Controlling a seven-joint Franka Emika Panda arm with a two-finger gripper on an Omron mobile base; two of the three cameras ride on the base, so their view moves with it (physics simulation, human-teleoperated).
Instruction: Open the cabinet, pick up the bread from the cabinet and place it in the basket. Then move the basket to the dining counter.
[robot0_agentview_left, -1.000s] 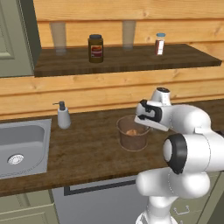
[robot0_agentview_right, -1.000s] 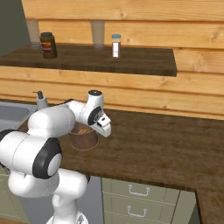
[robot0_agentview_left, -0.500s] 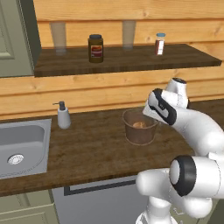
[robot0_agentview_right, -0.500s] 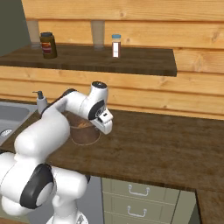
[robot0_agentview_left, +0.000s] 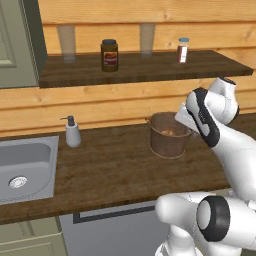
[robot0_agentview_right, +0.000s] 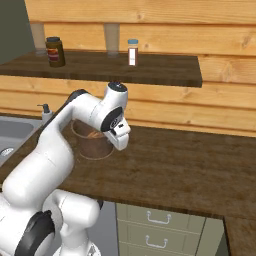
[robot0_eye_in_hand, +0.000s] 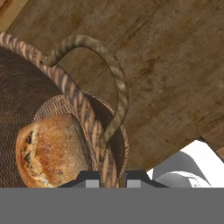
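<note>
The gripper (robot0_eye_in_hand: 112, 177) was pressed together on the rim of the basket (robot0_agentview_left: 169, 136), its two dark tips one on each side of the woven wall. Since a second before, the arm had swung outward and the basket had risen with it off the counter (robot0_agentview_left: 110, 170), so I judged the carrying step had begun. The bread (robot0_eye_in_hand: 52, 149), rounded with a rough tan crust, lay inside on the woven bottom. Behind, the smooth dark jar (robot0_agentview_left: 109, 55) stood on the wooden shelf (robot0_agentview_left: 145, 67).
</note>
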